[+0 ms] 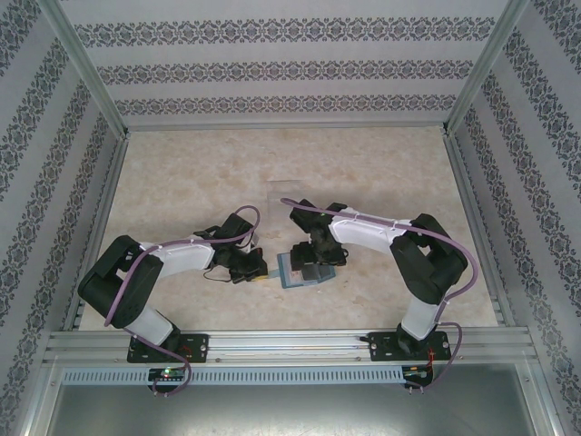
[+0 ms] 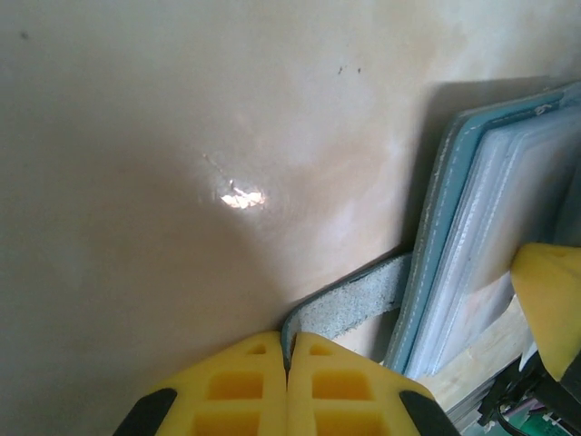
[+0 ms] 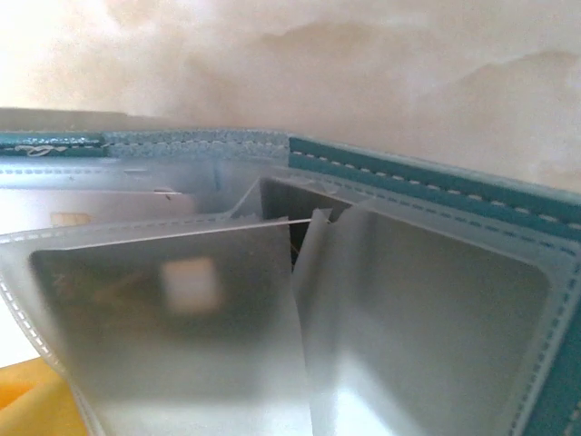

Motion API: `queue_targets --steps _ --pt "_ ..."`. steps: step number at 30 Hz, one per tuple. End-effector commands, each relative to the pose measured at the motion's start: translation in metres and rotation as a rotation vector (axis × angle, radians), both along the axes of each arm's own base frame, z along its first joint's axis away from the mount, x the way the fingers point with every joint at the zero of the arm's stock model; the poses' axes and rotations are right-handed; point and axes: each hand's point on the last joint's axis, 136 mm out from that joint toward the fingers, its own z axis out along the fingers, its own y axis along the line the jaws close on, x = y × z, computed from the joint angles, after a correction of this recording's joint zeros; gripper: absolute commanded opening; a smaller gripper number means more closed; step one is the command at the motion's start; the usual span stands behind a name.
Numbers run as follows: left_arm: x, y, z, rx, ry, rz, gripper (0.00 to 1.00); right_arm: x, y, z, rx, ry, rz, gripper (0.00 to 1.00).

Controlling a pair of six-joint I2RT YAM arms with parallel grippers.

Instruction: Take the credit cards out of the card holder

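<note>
The teal-blue card holder (image 1: 300, 274) lies open on the table between the two arms. My left gripper (image 1: 252, 266) is shut on its thin strap tab (image 2: 363, 300), with the yellow fingertips (image 2: 272, 363) pressed together at the tab's end. My right gripper (image 1: 318, 257) hovers right over the holder's open panels, and one of its yellow fingers (image 2: 549, 295) rests on the clear sleeves (image 2: 508, 209). In the right wrist view a grey credit card (image 3: 182, 345) with a pale chip sits in a frosted sleeve, and another sleeve (image 3: 418, 309) lies to its right. The right jaws stand open.
A faint transparent plastic piece (image 1: 286, 195) lies on the beige table (image 1: 182, 182) just beyond the holder. Patterned walls and metal rails (image 1: 100, 218) enclose the table on three sides. Open tabletop stretches to the far left and far right.
</note>
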Motion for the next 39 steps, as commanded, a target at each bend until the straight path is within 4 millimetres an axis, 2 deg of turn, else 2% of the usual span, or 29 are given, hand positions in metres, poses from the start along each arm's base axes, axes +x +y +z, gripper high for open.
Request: queue_targets --steps 1,6,12,17,20,24,29,33,39 --pt "0.007 0.013 -0.009 0.106 -0.029 0.007 0.0 -0.002 0.014 0.014 0.093 -0.007 0.001 0.92" --pt "0.013 0.023 0.009 0.18 -0.066 -0.014 0.23 -0.003 0.021 0.029 0.168 -0.023 -0.008 0.92" --pt "0.023 0.019 0.037 0.17 -0.115 -0.022 0.31 -0.004 0.031 0.036 0.254 -0.018 -0.022 0.92" --pt "0.028 0.012 0.05 0.135 -0.136 -0.016 0.39 -0.003 0.034 0.035 0.276 -0.011 -0.03 0.88" --pt "0.031 0.002 0.053 0.095 -0.133 -0.022 0.38 -0.003 0.033 0.036 0.283 -0.014 -0.036 0.85" --pt "0.034 -0.021 0.056 0.015 -0.126 -0.038 0.31 -0.002 0.029 0.037 0.292 -0.018 -0.047 0.8" --pt "0.037 -0.043 0.051 -0.024 -0.111 -0.061 0.31 -0.001 0.023 0.036 0.291 -0.024 -0.069 0.76" --pt "0.04 -0.05 0.05 -0.028 -0.112 -0.066 0.29 0.0 0.015 0.034 0.273 -0.023 -0.083 0.66" --pt "0.042 -0.051 0.054 -0.022 -0.119 -0.066 0.29 0.0 -0.005 0.037 0.201 -0.052 -0.094 0.64"
